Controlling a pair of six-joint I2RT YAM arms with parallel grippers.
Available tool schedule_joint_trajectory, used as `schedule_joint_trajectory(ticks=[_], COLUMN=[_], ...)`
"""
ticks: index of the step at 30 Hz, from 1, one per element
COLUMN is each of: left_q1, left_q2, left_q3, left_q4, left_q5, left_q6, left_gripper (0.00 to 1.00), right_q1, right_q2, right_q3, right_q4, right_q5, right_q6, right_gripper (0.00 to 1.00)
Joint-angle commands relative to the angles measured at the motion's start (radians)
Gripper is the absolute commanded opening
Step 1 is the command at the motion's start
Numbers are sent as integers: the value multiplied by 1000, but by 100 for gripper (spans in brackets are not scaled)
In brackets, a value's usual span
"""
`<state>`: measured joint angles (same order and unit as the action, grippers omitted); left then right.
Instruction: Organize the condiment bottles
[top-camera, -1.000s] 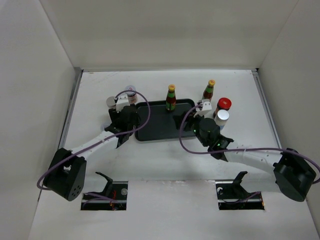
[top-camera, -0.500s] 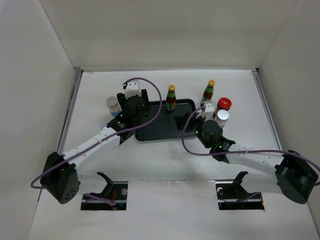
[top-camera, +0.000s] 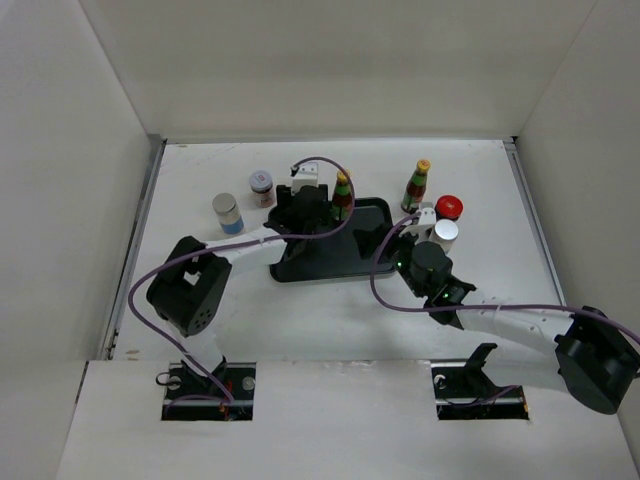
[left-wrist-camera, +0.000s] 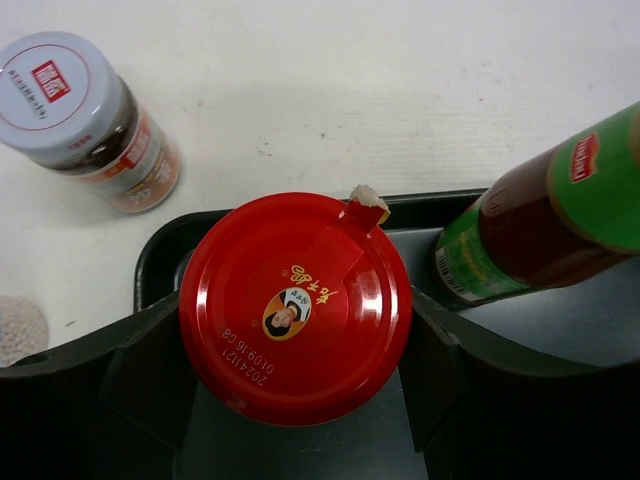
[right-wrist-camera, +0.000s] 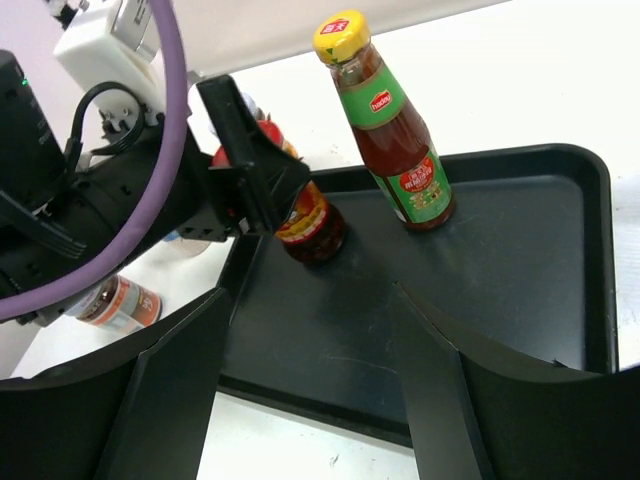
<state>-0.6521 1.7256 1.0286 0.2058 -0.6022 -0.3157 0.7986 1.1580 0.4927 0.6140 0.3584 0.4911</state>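
My left gripper (top-camera: 305, 208) is shut on a red-lidded jar (left-wrist-camera: 295, 305), with a finger on each side of it. It holds the jar at the black tray's (top-camera: 330, 258) back left corner, and the jar's base (right-wrist-camera: 312, 228) is at the tray floor. A yellow-capped sauce bottle (top-camera: 342, 195) stands on the tray just right of it, also seen in the right wrist view (right-wrist-camera: 395, 140). My right gripper (right-wrist-camera: 310, 400) is open and empty over the tray's near right part. A second sauce bottle (top-camera: 418, 184), a red-lidded jar (top-camera: 449, 207) and a white-capped jar (top-camera: 444, 232) stand right of the tray.
Two capped shakers (top-camera: 227, 212) (top-camera: 261, 186) stand on the table left of the tray; one shows in the left wrist view (left-wrist-camera: 95, 120). White walls close in the table on three sides. My two arms both reach over the tray.
My left arm has swung right from the table's left side to the tray's back left corner, carrying the red-lidded jar. My right gripper has barely shifted.
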Motion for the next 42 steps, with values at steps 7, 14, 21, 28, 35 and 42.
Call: schedule_joint_trajectory(ticks=[7, 14, 21, 28, 35, 42], left_q1=[6, 4, -2, 50, 222, 311], left_q2=[11, 46, -67, -339, -520, -416], left_q3=[102, 96, 4, -174, -206, -188], left_q4=[221, 251, 241, 166, -126, -123], left_q5=[7, 13, -30, -105, -188, -160], left_q6=[-37, -43, -56, -71, -148, -141], left_gripper=[39, 65, 87, 85, 83, 84], right_q1=[-6, -6, -5, -5, -5, -5], right_q2=[17, 14, 17, 22, 31, 39], right_q3=[6, 6, 7, 9, 15, 21], right_q4=[70, 70, 70, 70, 70, 64], right_q5=[-7, -10, -12, -12, -12, -24], right_q6=[15, 10, 4, 4, 4, 0], right_gripper=[72, 73, 73, 73, 73, 76])
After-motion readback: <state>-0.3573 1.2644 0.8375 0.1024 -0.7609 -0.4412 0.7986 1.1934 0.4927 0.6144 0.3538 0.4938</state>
